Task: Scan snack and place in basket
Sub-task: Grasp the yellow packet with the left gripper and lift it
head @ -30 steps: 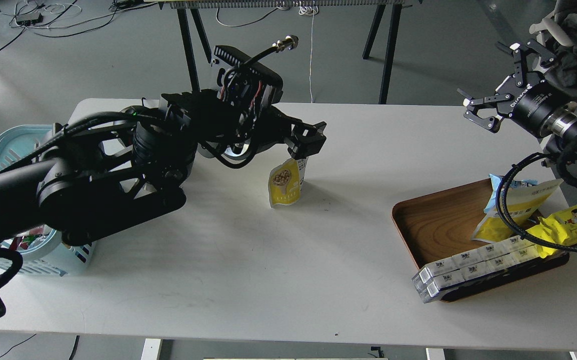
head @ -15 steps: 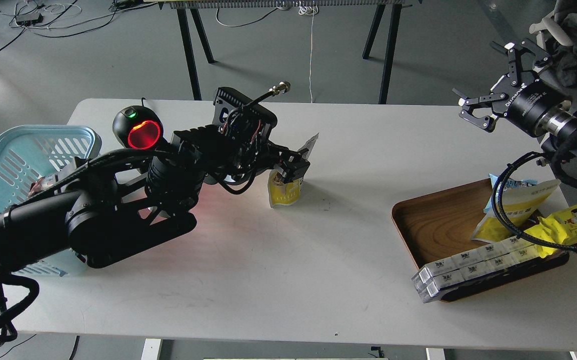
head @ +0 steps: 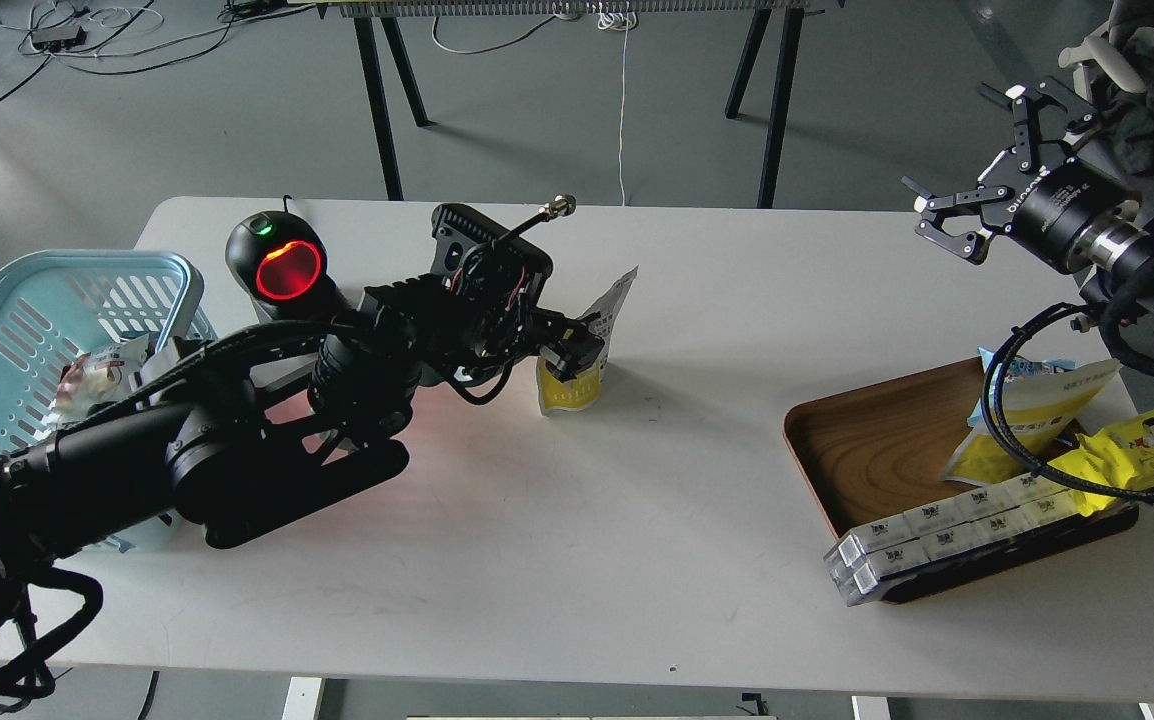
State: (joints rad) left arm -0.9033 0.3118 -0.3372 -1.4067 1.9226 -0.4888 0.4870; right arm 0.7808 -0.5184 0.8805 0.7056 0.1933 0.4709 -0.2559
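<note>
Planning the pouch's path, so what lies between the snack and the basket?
In the head view, the left arm and the red-lit scanner lie between the snack and the basket.

Glossy snack (head: 577,385); plastic basket (head: 27,300); wooden tray (head: 872,440).

The snack (head: 577,385), a small pouch with a yellow lower part and white top, stood upright mid-bench, its front partly hidden and its top corner tilted up to the right. The basket (head: 67,275), light blue with slotted sides, sat at the bench's left edge, well apart from it.
</note>
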